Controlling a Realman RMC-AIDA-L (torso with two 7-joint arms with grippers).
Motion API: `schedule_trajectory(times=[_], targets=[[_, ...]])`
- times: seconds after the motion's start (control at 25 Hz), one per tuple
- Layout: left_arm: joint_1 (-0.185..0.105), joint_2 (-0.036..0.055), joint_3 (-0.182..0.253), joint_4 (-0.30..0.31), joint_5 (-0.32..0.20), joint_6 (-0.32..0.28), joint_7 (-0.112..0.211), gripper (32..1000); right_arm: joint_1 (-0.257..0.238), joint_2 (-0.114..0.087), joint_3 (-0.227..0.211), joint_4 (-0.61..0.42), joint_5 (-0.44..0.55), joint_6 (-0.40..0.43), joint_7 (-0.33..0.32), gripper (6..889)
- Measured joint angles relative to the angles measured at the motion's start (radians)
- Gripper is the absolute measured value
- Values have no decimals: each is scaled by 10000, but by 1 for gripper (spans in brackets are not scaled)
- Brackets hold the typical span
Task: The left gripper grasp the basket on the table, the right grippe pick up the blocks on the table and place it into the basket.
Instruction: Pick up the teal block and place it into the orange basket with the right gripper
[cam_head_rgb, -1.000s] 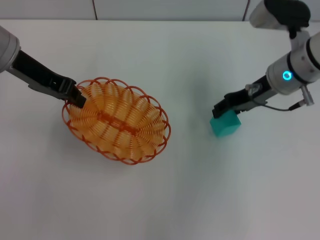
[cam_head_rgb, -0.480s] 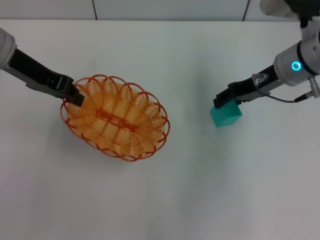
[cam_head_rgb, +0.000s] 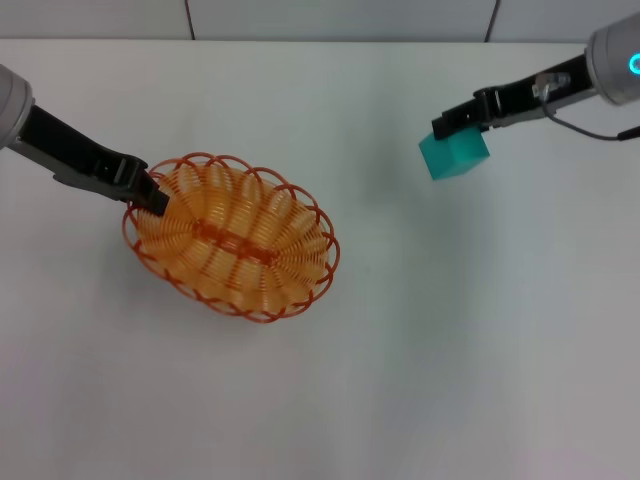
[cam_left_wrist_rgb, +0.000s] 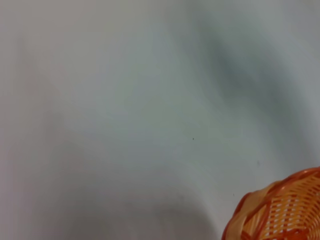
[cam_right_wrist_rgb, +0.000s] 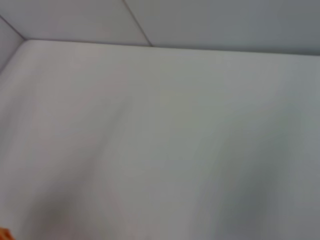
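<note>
Block (cam_head_rgb: 455, 155) clamped in right gripper (cam_head_rgb: 452, 124), lifted off table (cam_head_rgb: 420, 350), well right of basket (cam_head_rgb: 232, 238). Left gripper (cam_head_rgb: 153, 194) pinches basket's left rim.

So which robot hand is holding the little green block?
The right end effector, black with silver fittings, grips the teal-green cube. The left end effector holds the orange wicker basket.
</note>
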Motion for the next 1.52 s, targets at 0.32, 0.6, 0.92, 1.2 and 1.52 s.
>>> schedule_trajectory(times=[0.32, 0.6, 0.92, 1.2, 1.52], targets=[[-12, -113, -99, -102, -22, 442, -2, 94, -171, -333, 56, -122, 1204, 685, -566, 527], [150, 0, -98, -310, -218, 857, 58, 94, -390, -436, 9, -865, 2220, 1230, -1293, 527], [483, 8, -116, -403, -404, 1013, 127, 94, -70, -211, -481, -1582, 2553, 1773, -2077, 527], [659, -33, -115, -442, -738, 1009, 50, 94, -12, -180, -2017, -1688, 3801, 1907, -3062, 527], [552, -33, -78, -553, -743, 1159, -61, 94, 330, 61, -2580, -1793, 3812, 2136, -3371, 530]])
